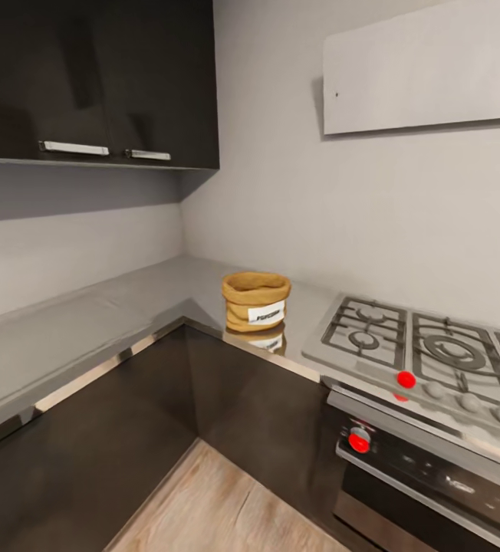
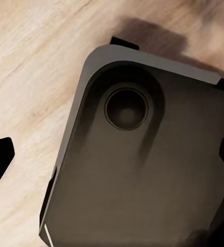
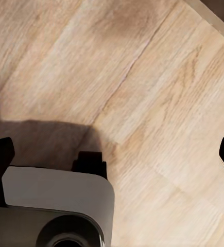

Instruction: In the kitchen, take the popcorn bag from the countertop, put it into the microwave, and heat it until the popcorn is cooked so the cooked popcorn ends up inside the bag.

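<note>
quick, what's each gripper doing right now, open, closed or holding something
Left gripper: open, holding nothing, over the robot's dark grey base.
Right gripper: open, holding nothing, above the pale wooden floor.

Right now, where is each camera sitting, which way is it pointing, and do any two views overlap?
Head view: up on the head, facing the corner countertop, the popcorn bag, gas hob and oven; no arm in frame.
Left wrist view: by the left tool, aimed down at the robot's dark base and the wood floor.
Right wrist view: by the right tool, aimed down at the floor and a base corner.
Shared: both wrist views show floor and base.
</note>
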Available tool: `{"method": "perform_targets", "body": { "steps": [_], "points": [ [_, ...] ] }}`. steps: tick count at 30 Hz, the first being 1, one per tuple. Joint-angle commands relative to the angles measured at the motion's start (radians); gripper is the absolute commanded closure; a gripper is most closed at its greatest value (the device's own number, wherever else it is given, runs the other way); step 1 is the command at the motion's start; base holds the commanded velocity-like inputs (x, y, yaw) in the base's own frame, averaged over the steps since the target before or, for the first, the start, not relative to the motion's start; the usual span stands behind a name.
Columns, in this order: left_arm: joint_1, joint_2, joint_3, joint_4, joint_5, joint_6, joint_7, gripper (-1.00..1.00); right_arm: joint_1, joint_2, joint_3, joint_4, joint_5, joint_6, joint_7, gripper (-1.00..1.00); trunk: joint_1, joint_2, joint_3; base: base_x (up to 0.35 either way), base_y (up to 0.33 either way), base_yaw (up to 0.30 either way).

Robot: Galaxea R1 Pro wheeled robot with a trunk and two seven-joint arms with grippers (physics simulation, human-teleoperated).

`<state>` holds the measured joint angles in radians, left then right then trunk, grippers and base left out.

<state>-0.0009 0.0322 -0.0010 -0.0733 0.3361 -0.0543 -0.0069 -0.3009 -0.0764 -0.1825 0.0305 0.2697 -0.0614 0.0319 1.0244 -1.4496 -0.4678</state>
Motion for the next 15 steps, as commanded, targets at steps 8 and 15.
{"method": "perform_targets", "body": {
  "steps": [8,15],
  "points": [
    [0.0,0.0,0.0,0.0,0.005,-0.002,-0.001,-1.0,-0.001,0.0,-0.008,0.003,0.008,-0.006,0.002,-1.0,0.001,0.0,-0.001,0.323,0.006,0.0],
    [0.0,0.0,-0.001,0.0,0.004,-0.002,-0.001,-1.0,-0.001,0.0,-0.009,0.003,0.008,-0.006,0.003,-1.0,0.001,0.0,-0.001,0.309,0.0,0.0]
  ]
}}
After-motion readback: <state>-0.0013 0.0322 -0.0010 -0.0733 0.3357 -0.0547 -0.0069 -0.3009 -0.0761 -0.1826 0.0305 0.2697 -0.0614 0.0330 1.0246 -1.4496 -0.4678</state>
